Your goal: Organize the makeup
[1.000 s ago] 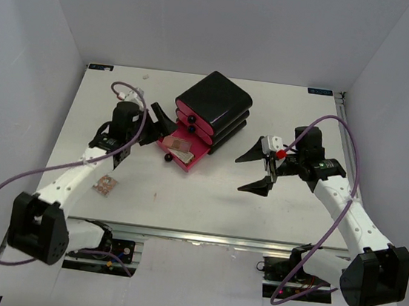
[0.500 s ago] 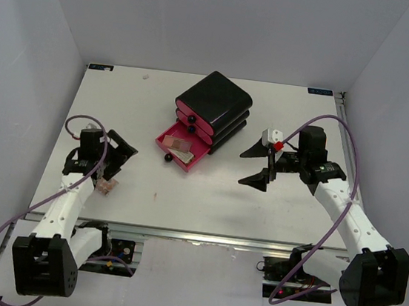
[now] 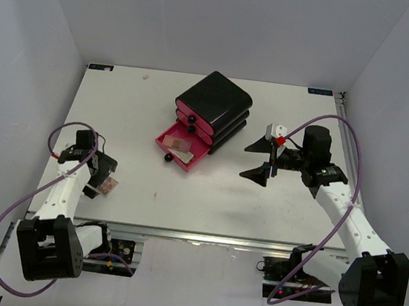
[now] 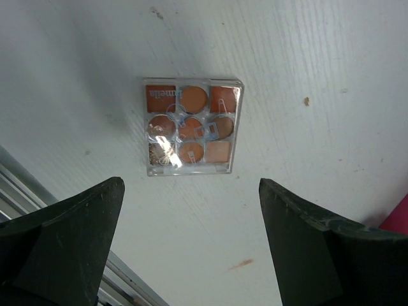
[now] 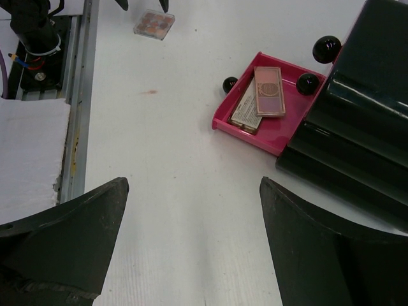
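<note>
**While the eyeshadow palette [image 4: 191,125] lies flat, left tool [image 4: 189,185] and right tool [image 5: 193,183] gape empty**

It rests on the desk [image 4: 331,76] at the left tool's 12 o'clock, 8 o'clock from the open pink drawer [image 3: 168,148]. Probably light, stiff and slick-lidded: pinch its opposite side edges, low.

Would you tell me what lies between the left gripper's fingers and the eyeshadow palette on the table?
Nothing but bare table: the left wrist view shows the eyeshadow palette lying flat just ahead of the open left gripper.
</note>
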Robot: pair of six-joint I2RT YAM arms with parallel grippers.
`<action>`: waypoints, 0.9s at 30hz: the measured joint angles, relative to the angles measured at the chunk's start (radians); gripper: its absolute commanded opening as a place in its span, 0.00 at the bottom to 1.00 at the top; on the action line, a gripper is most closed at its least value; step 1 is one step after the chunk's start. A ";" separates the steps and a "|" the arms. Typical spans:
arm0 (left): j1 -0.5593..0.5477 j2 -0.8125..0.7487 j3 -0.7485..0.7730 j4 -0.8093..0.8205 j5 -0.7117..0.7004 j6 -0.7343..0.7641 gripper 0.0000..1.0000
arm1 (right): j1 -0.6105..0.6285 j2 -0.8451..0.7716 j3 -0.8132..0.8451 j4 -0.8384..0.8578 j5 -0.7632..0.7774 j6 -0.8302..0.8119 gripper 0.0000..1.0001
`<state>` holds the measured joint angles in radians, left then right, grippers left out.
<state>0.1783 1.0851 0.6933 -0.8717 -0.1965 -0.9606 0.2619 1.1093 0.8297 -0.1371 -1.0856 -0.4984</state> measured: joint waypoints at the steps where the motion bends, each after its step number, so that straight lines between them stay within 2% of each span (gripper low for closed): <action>1: 0.004 0.013 0.005 -0.005 -0.014 0.007 0.98 | 0.000 -0.004 -0.006 0.002 0.003 0.001 0.90; 6: 0.025 0.087 0.006 0.005 -0.028 0.036 0.98 | 0.000 -0.015 -0.011 0.010 0.007 0.006 0.90; 13: 0.027 0.195 0.006 0.093 0.039 0.090 0.98 | 0.000 -0.024 -0.018 0.022 0.005 0.014 0.90; 22: 0.042 0.254 0.005 0.165 0.080 0.116 0.98 | -0.006 -0.023 -0.023 0.029 -0.004 0.018 0.90; 25: 0.059 0.260 0.004 0.175 0.101 0.118 0.90 | -0.006 -0.023 -0.023 0.029 -0.010 0.018 0.90; 27: 0.066 0.260 0.002 0.179 0.114 0.117 0.77 | -0.006 -0.023 -0.023 0.029 -0.013 0.018 0.90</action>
<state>0.2443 1.3449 0.6957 -0.6929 -0.0825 -0.8433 0.2554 1.0859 0.8066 -0.1078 -1.0983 -0.4805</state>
